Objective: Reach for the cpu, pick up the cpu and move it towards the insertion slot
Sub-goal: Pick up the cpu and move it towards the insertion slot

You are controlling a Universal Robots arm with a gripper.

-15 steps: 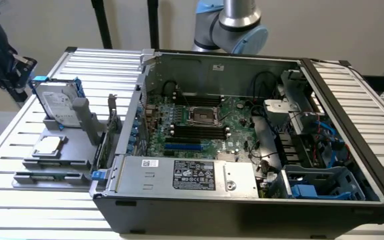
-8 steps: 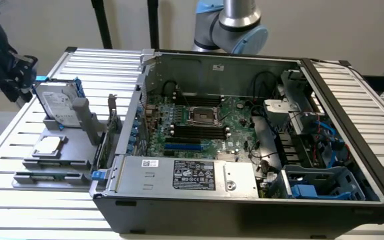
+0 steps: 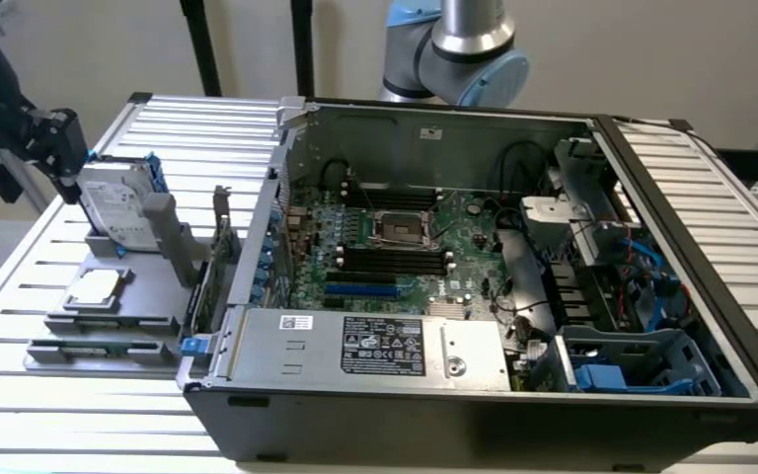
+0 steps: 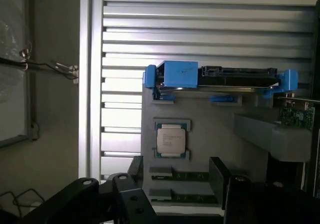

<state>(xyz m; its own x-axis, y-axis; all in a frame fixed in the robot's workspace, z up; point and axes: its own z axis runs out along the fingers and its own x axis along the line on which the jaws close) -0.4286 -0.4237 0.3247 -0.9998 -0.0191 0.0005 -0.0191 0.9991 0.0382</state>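
Fingers: the gripper (image 4: 182, 196) has its black fingers (image 4: 127, 199) apart with nothing between them; it touches nothing.
Gripper position: in the exterior view the gripper (image 3: 43, 148) hangs high at the exterior view's left, beside the hard drive's (image 3: 115, 207) upper end and well apart from the cpu.
Memory stick: a thin green memory stick (image 4: 186, 176) lies in the grey holder (image 4: 215, 124), in front of the cpu.
Cpu: the cpu (image 4: 171, 139) lies flat, silvery top up, in its own square recess of the holder; in the exterior view the cpu (image 3: 96, 288) is just in front of the upright hard drive.
Step in hand: judged to be the reach, not yet at the chip.
Doing it well: centre the open fingers over the chip, square to its edges, and come down straight; the recess rim leaves little room, so grip the sides level.
Hazards: the hard drive's blue brackets (image 4: 172, 73) stand near the recess.
Surface: a slatted metal surface (image 3: 11, 286) carries the holder.
Insertion slot: the insertion slot (image 3: 402, 229) lies inside the open computer case (image 3: 352, 415), well apart from the cpu, just behind the black memory slots (image 3: 393, 259).
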